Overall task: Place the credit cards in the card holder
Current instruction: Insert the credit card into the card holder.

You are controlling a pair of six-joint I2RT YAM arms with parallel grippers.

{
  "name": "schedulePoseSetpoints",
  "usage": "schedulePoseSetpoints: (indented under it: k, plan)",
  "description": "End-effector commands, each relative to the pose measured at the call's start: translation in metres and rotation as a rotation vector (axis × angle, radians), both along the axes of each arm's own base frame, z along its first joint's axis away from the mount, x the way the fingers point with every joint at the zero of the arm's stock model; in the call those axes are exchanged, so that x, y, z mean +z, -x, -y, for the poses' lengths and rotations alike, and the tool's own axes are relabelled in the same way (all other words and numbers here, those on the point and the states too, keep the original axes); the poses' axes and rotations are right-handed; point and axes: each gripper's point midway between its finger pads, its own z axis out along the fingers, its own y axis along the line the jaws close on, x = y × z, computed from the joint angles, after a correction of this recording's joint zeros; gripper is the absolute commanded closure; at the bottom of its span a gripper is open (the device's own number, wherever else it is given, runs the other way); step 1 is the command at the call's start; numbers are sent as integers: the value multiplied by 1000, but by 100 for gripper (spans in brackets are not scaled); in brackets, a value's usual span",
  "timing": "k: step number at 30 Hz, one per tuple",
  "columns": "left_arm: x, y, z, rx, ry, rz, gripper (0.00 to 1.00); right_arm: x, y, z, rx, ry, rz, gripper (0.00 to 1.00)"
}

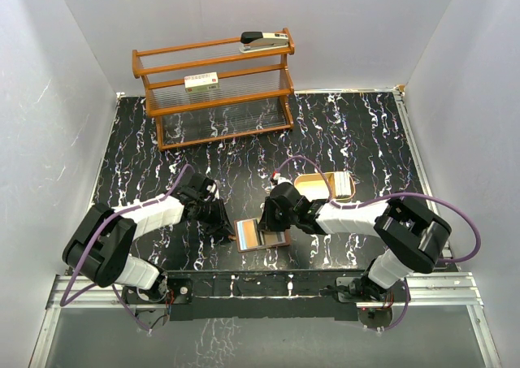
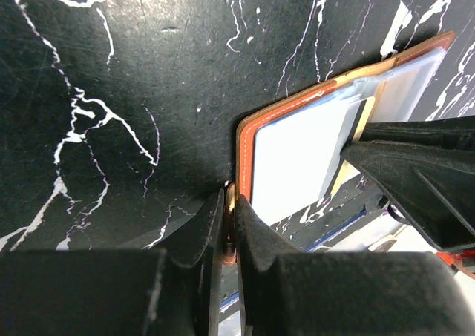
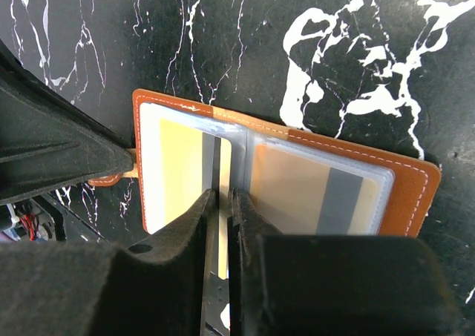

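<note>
We find the left claw (image 2: 230, 213) pinching the edge of the brown leather bifold card holder (image 2: 246, 147), which lies spread open on the black marbled table (image 2: 111, 91), long axis running rightward from that claw. The right claw (image 3: 221, 202) stands directly above the holder, jaws almost together about a thin plastic credit card (image 3: 216, 165), edge-on just beyond its tips; whether it grips we cannot tell.

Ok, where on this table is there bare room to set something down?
Bare tabletop lies between the wooden rack and the arms, and right of the rack up to the side wall. Crowded: the front centre, where the left gripper and right gripper meet at the card holder, tray beside them.
</note>
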Motion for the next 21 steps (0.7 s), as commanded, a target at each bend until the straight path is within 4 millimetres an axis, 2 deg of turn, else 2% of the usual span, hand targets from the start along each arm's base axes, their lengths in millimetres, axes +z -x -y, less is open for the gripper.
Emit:
schedulePoseSetpoints:
  k: [1,5,8,12,21]
  plan:
    - [-6,0,-17,-2,-114,4,100,16,1,-16,49,-32,21,88]
    - [-3,-3,-17,1,-116,22,100,23,-3,-9,25,6,35,81]
    - [-3,-3,-15,6,-100,22,100,28,1,-13,39,-34,27,77]
    - [-3,-3,-12,9,-84,17,100,25,1,-16,41,-37,13,76]
    - [-3,-2,-11,10,-75,16,100,26,3,-36,81,-52,10,87]
